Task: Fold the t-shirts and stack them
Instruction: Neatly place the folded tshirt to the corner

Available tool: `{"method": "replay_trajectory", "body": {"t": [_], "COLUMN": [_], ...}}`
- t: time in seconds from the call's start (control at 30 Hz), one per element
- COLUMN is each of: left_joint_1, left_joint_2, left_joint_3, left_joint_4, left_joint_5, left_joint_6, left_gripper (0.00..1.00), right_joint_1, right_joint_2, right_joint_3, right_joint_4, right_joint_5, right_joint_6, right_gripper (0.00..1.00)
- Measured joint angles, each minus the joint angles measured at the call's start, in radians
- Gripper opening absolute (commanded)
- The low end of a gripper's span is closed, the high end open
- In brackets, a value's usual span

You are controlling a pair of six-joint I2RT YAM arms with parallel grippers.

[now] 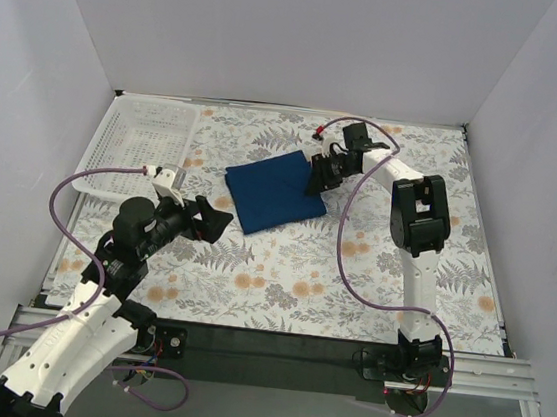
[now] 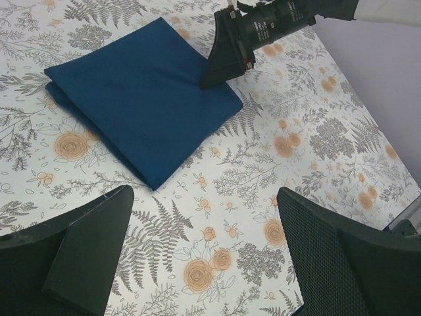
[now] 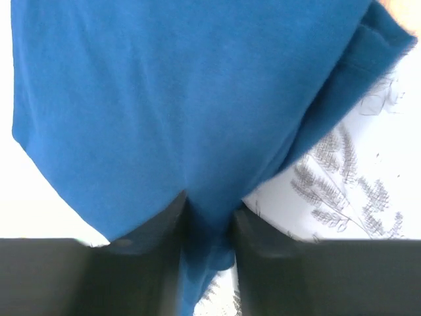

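**Ana:** Where is the t-shirt (image 1: 273, 190)?

**Ben:** In the middle of the top view, a little above the center. It lies flat on the flowery table (image 1: 371, 279). It is folded into a neat blue square, turned a bit.

**Ana:** What is the right gripper (image 1: 318, 177) doing?

**Ben:** It is at the right edge of the square. In its own camera, the two dark fingers (image 3: 148, 270) sit at the bottom of the frame. Blue cloth is squeezed between them, so the jaws are pinched on the shirt's edge.

**Ana:** Why the edge?

**Ben:** I think an edge is the easy place to get a finger under. From there it could lift that side, pull it, or turn it over.

**Ana:** And the left gripper (image 1: 216, 224)?

**Ben:** It hangs over the table to the lower left of the shirt. It is near the shirt but not touching it. Its jaws are wide apart and hold nothing. In its camera the shirt is in the upper left, and its two fingers are in the bottom corners.

**Ana:** Why there?

**Ben:** My guess is that it is out of the way but close enough to help. Maybe it will hold the cloth down.

**Ana:** What is that white thing?

**Ben:** A mesh basket (image 1: 135, 142) in the upper left of the top view. It is well apart from the shirt.

**Ana:** Is the job done?

**Ben:** The folding looks almost finished. I see only one shirt, so there is no pile yet.
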Motion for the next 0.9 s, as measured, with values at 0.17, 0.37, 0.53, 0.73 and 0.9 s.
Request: {"method": "replay_trajectory", "body": {"t": [0.17, 0.37, 0.53, 0.73, 0.9], "left_joint_1": [0.0, 0.0, 0.0, 0.0, 0.0], "left_joint_2": [-0.015, -0.024, -0.023, -0.023, -0.022], "left_joint_3": [-0.001, -0.002, -0.012, -0.013, -0.014], "left_joint_4": [-0.005, -0.005, -0.004, 0.002, 0.004], "left_joint_5": [0.0, 0.002, 0.01, 0.032, 0.049], "left_joint_6": [0.0, -0.001, -0.001, -0.001, -0.002], "left_gripper": [0.84, 0.84, 0.84, 0.84, 0.84], "right_joint_1": [-0.024, -0.135, -0.343, -0.611, -0.718], "right_joint_2": [0.0, -0.06, -0.116, -0.135, -0.105], "right_joint_3": [-0.022, -0.115, -0.174, -0.143, -0.007], "right_joint_4": [-0.022, -0.044, -0.084, -0.146, -0.227], "right_joint_5": [-0.016, -0.023, 0.018, 0.122, 0.217], "right_joint_6": [0.026, 0.003, -0.07, -0.196, -0.307], "right_gripper": [0.01, 0.01, 0.01, 0.01, 0.3]}}
